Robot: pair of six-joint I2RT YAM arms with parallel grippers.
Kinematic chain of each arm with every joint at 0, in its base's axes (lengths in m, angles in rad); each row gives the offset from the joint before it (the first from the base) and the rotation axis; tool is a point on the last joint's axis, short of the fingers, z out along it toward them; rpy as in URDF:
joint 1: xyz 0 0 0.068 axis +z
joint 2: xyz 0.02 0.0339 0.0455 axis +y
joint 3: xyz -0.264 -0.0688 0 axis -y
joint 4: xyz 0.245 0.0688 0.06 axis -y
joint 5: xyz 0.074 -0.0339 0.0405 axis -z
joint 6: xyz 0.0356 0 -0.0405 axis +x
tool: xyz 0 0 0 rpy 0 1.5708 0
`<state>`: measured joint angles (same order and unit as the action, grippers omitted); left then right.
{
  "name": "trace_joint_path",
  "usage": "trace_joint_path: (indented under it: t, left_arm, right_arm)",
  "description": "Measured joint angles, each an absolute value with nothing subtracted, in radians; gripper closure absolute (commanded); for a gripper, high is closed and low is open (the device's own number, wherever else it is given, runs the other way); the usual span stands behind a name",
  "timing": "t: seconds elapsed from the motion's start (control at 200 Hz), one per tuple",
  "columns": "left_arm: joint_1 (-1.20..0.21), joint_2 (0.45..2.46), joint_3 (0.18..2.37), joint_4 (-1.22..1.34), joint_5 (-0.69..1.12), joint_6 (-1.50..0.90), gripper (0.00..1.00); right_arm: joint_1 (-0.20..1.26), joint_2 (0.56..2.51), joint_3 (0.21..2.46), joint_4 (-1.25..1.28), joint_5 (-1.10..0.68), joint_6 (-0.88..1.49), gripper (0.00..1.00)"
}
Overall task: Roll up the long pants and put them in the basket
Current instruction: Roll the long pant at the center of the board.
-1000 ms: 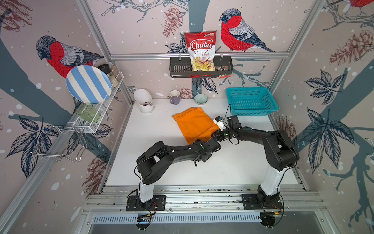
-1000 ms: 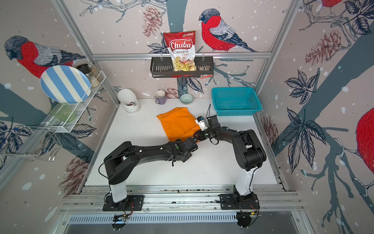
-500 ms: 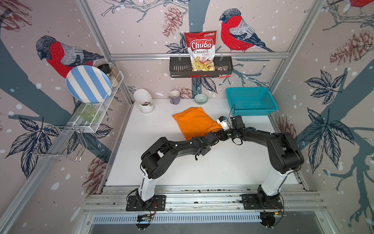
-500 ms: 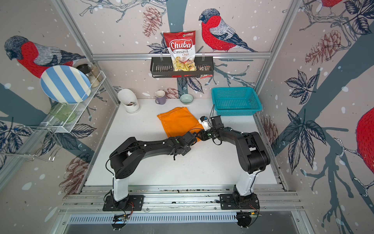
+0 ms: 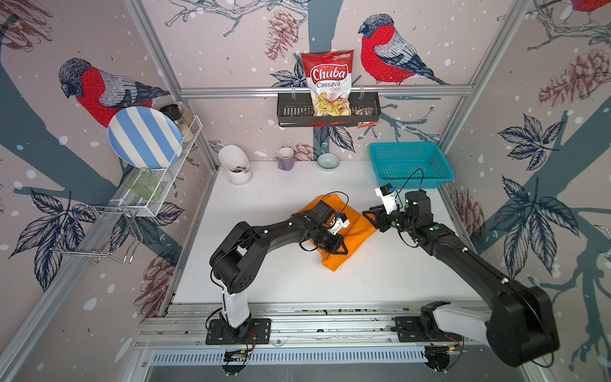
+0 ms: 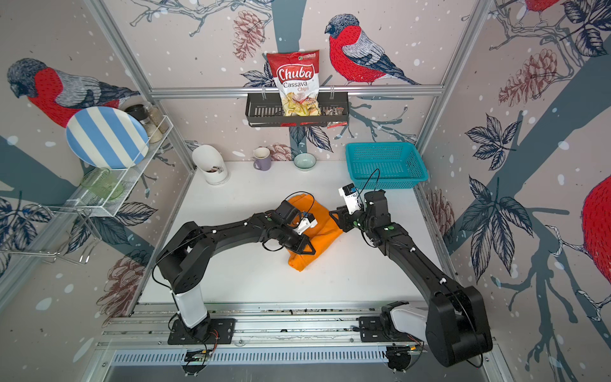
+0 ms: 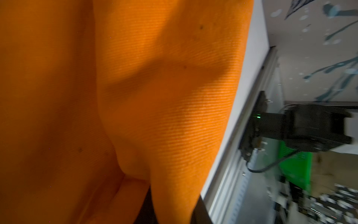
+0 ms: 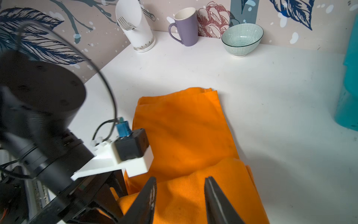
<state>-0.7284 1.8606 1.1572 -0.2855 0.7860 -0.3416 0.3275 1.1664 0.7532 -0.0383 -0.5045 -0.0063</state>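
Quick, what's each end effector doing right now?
Left end effector: closed on a fold of the long pants.
Right end effector: open, jaws apart over the long pants, holding nothing.

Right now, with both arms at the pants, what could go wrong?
1. The left gripper has its jaws pinched on one fold of the pants; it may catch only the top layer, so the roll could come loose.
2. The right gripper, jaws open, hangs close beside the left wrist camera; the arms could bump.
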Motion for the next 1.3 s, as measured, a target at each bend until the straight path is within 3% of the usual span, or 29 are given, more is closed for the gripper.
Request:
trace_joint_path:
  t: [0.215, 0.335, 0.49, 0.635, 0.795, 0.95, 1.151, 1.301]
  left_arm:
    - [-0.661, 1.916, 1.123, -0.169, 1.024, -0.492, 0.99]
    - [-0.631, 1.951, 1.113, -0.135, 1.097, -0.524, 0.99]
    - [-0.605, 2.003, 1.12, -0.117, 1.156, -0.532, 0.99]
    - [-0.583, 2.047, 1.132, -0.117, 1.195, -0.528, 0.99]
    - [-0.555, 2.082, 1.156, -0.152, 1.211, -0.497, 0.88]
    - [-0.551, 2.085, 1.197, -0.223, 1.159, -0.45, 0.64]
    - [-0.577, 1.999, 1.23, -0.334, 0.913, -0.358, 0.39]
    - [-0.633, 1.905, 1.274, -0.435, 0.627, -0.295, 0.32]
  right_arm:
    - [0.363, 1.044, 0.641, -0.042, -0.492, 0.06, 0.55]
    - [0.424, 1.004, 0.577, -0.02, -0.468, 0.098, 0.43]
    - [0.439, 1.017, 0.515, 0.023, -0.364, 0.187, 0.36]
    - [0.446, 1.061, 0.516, 0.093, -0.318, 0.314, 0.38]
    - [0.486, 1.163, 0.525, 0.154, -0.297, 0.394, 0.42]
    - [0.49, 1.271, 0.537, 0.205, -0.277, 0.429, 0.44]
    - [0.493, 1.419, 0.597, 0.27, -0.263, 0.474, 0.44]
    - [0.497, 1.496, 0.648, 0.292, -0.255, 0.5, 0.44]
